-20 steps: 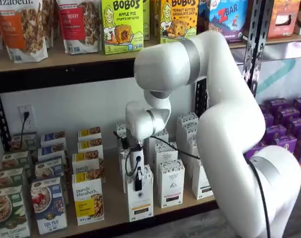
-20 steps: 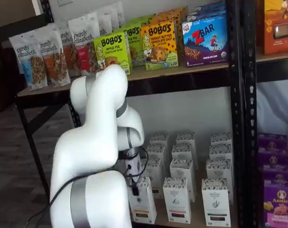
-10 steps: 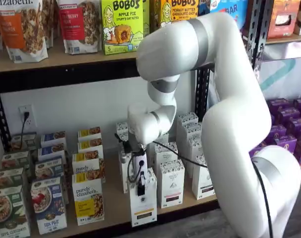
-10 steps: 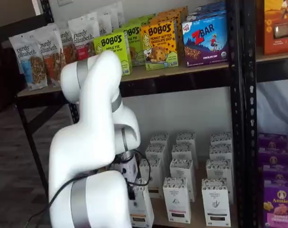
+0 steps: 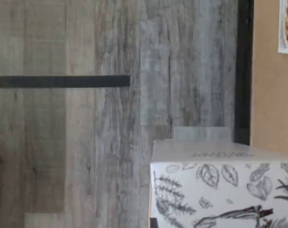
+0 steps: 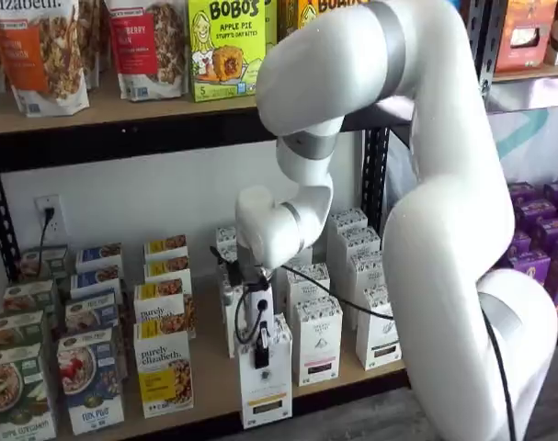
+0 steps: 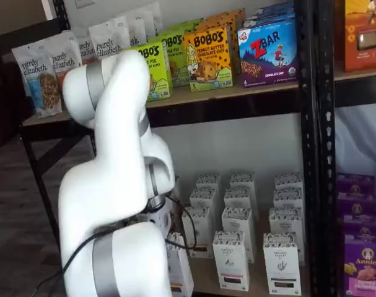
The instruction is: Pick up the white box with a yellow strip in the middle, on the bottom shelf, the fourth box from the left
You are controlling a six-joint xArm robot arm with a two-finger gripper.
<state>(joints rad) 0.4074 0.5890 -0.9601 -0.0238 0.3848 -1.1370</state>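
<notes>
The gripper (image 6: 261, 344) was clamped on the white box (image 6: 266, 381) (yellow strip low), at the bottom shelf (image 6: 214, 386) front edge.

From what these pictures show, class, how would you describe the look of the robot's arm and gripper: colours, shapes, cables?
The arm is glossy white, built of thick rounded links joined by grey bands at the joints. The gripper has a small white body with black jaws below it. Thin black cables loop from the wrist along the arm, and another runs down its lower link. No lettering or markings can be made out on it.
</notes>
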